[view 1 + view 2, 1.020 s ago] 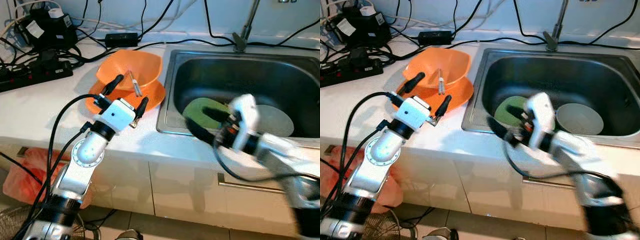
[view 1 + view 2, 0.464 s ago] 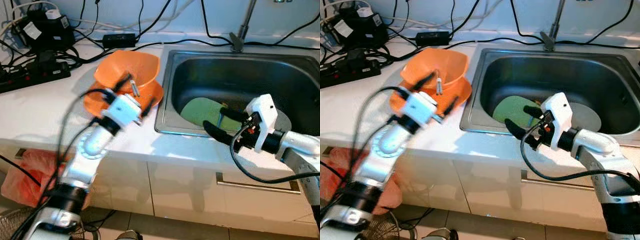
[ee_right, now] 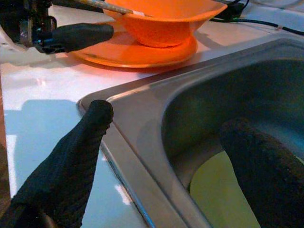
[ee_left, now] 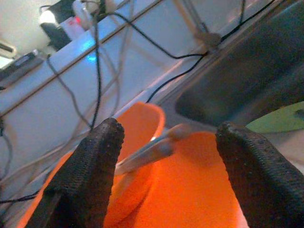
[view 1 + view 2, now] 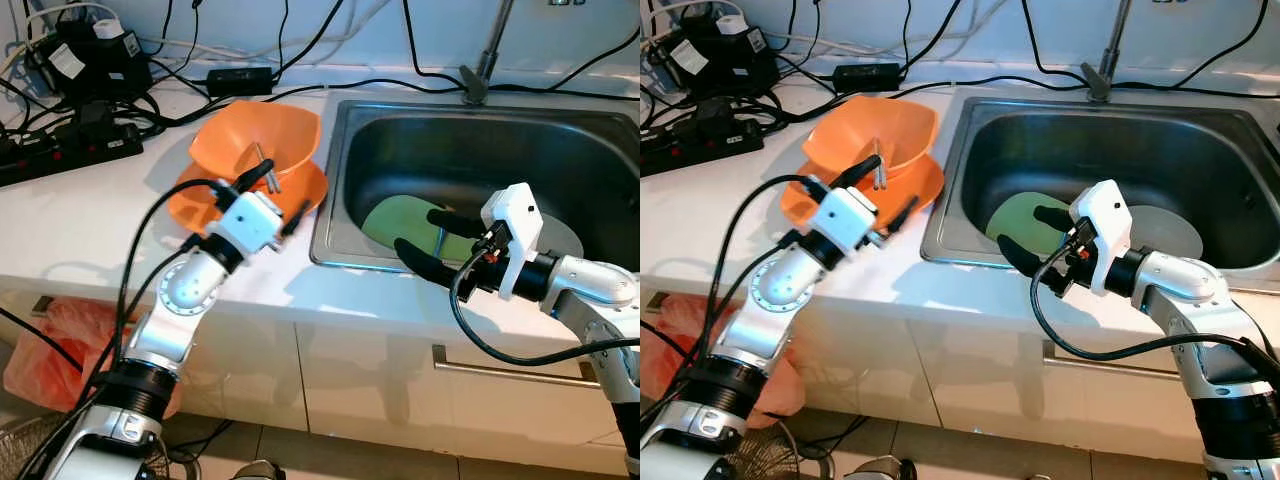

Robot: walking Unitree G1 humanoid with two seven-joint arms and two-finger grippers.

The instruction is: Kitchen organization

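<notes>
**Both tools open, one by the orange dishes, one at the sink rim**

On the white surface, in the upper left of the frame, an orange bowl sits on an orange plate, with a pair of utensils lying tilted inside the bowl. The left tool hovers at the near edge of the plate, its two black fingers spread wide apart and holding nothing; in the left wrist view the bowl and utensils sit between them, farther off.

To the right, the steel sink holds a green plate at its near left and a pale grey plate beside it to the right. The right tool sits over the sink's front rim, fingers parted wide and empty: one finger over the green plate, the other just above the rim. A faucet stands at the top of the frame behind the sink. Black cables and a power strip crowd the upper left corner.
</notes>
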